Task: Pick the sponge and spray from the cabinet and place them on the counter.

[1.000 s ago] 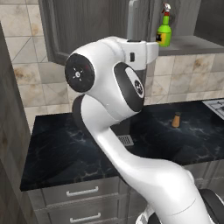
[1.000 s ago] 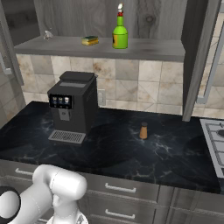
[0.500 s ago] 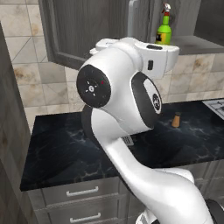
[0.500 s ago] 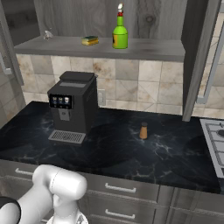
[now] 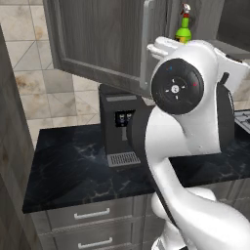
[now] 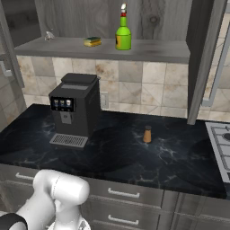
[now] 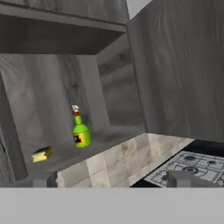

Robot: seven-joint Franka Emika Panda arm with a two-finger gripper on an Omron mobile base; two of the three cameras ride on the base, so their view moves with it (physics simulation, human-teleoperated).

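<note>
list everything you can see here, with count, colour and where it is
spray: 1, green with red-and-white nozzle, upright on the cabinet floor
sponge: 1, yellow and green, left of the spray, apart from it
cabinet: 1, grey-brown wood grain, doors open, above the counter
counter: 1, black marbled, below the cabinet
coffee machine: 1, black, left on the counter
shaker: 1, orange-brown, mid counter
stove: 1, pale with dark grates, right end
drawers: several, grey, under the counter
gripper: 1, dark tips, open, facing the cabinet

Even, flat rendered light, soft shadows, slightly blurry, no glare.
</note>
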